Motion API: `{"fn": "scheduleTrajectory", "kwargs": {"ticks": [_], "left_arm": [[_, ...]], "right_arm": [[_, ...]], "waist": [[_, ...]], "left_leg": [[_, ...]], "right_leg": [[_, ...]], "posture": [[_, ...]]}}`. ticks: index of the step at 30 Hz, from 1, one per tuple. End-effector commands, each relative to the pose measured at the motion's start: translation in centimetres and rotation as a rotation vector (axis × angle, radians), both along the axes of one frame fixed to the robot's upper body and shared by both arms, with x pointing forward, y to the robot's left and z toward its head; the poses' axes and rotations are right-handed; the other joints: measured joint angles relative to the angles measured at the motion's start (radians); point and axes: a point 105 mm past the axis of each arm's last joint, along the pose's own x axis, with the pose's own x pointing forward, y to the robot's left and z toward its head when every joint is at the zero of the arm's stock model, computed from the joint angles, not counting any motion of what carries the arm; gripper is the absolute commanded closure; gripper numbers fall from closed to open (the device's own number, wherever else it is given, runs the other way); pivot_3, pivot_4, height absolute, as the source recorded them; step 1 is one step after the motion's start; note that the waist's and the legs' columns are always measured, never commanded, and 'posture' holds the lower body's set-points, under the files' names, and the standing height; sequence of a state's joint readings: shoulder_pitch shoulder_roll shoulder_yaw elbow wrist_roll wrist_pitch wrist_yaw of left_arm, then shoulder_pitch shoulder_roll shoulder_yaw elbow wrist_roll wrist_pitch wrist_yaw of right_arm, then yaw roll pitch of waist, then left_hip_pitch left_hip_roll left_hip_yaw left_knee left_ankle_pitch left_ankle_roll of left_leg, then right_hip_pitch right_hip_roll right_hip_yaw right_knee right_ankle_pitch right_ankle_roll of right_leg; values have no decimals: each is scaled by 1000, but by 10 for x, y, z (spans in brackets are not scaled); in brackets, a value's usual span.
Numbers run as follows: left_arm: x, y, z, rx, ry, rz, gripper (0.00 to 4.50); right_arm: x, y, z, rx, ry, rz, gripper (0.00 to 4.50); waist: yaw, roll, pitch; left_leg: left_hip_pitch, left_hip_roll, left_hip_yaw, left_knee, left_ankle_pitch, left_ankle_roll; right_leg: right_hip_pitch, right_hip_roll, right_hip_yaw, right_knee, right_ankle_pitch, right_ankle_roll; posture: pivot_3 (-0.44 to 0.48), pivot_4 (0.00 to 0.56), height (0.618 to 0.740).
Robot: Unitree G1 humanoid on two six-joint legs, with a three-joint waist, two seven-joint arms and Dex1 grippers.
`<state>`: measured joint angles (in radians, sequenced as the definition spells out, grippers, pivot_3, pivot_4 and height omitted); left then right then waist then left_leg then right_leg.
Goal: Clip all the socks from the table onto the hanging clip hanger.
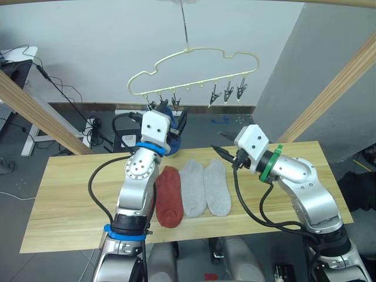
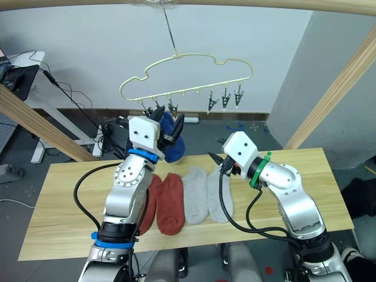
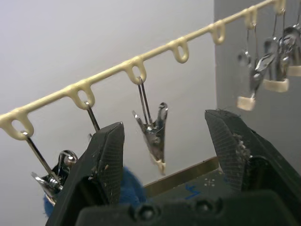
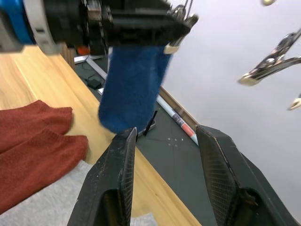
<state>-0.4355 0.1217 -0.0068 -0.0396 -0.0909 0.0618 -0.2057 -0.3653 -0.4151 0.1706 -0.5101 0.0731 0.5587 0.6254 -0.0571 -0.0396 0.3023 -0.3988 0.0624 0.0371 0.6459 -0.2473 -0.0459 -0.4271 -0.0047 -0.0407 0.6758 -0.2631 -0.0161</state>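
I count two blue socks (image 2: 171,141) hanging from the clip hanger (image 2: 188,79); below it on the tabletop (image 2: 59,194) lie two rust-red socks (image 2: 167,202) and two grey socks (image 2: 205,197), unclipped. Left tool (image 3: 162,155) spread at an empty clip (image 3: 154,132); right tool (image 4: 162,174) spread, holding nothing.

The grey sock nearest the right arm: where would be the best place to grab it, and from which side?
Probably its cuff, the end nearest the hanger. The outer grey sock lies flat on the table with its right edge free, so the open right gripper could come down from above there.
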Motion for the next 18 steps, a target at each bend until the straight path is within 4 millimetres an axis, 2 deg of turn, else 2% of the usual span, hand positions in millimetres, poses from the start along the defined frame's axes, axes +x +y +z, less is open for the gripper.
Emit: {"fn": "scheduleTrajectory", "kwargs": {"ticks": [1,18], "left_arm": [[-1,-10,14,-17,-65,-4,1452],[9,-13,17,-51,-78,68,1452]], "right_arm": [[-6,-1,16,34,-45,2,2452],[-7,-3,15,68,-17,5,2452]], "waist": [[0,0,0],[-2,0,0]], "left_leg": [[0,0,0,0,0,0],[-1,0,0,0,0,0]], "right_leg": [[0,0,0,0,0,0],[0,0,0,-2,0,0]], "posture": [[-186,307,740],[-198,300,740]]}}
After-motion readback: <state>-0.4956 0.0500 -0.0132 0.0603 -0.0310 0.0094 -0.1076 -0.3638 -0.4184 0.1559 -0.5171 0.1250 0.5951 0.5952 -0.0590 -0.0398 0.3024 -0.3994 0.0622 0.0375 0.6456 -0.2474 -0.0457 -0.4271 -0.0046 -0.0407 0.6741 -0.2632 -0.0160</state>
